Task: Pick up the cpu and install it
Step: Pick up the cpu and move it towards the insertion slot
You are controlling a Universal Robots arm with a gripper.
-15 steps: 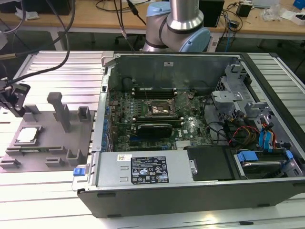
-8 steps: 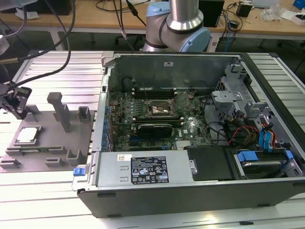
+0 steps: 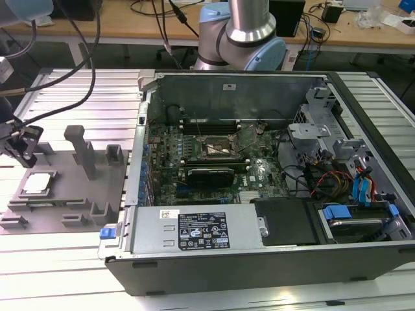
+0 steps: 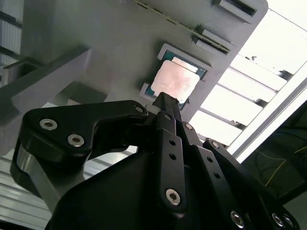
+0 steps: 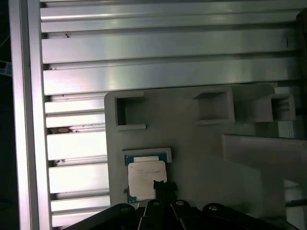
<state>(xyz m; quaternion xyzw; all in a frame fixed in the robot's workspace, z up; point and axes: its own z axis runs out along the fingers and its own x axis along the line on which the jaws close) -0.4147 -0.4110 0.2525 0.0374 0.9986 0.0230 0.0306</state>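
On the slatted table (image 3: 65, 259), the cpu (image 3: 37, 183) lies in its tray (image 3: 68, 184) at five o'clock of the gripper (image 3: 24, 154), which looks clenched and empty; I'd centre squarely over the chip before descending.

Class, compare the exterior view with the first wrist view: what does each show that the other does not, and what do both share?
Exterior view adds: the open computer case with its motherboard socket, and the robot arm behind it. First wrist view adds: the green border around the cpu and the claw overlapping the cpu's edge. Both share: the cpu in its recess on the grey holder, the claw near it, and the ribbed metal table.
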